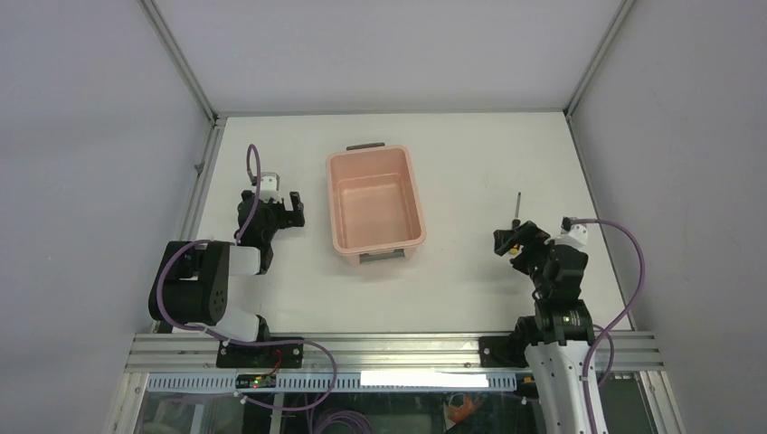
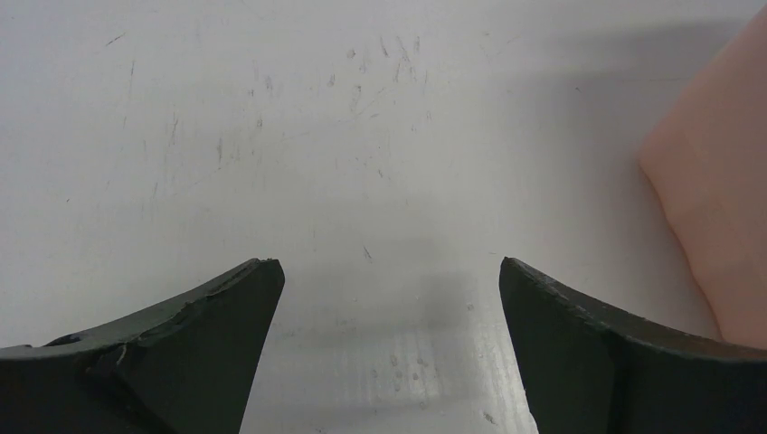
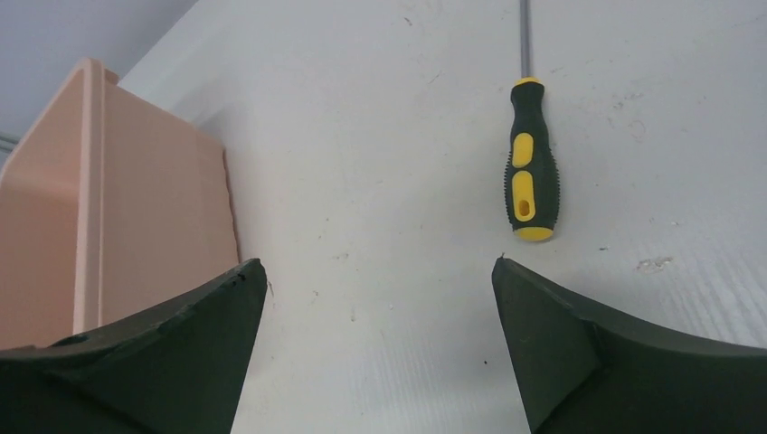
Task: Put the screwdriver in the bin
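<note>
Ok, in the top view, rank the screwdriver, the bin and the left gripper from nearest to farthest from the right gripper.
1. screwdriver: just ahead of the open right gripper, on the right of the table.
2. bin: to its left, mid-table.
3. left gripper: beyond the bin, on the far left.

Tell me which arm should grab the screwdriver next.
Right. The screwdriver lies just ahead of the open right gripper, to the right of the bin. The left gripper sits on the bin's far side, facing bare table.
</note>
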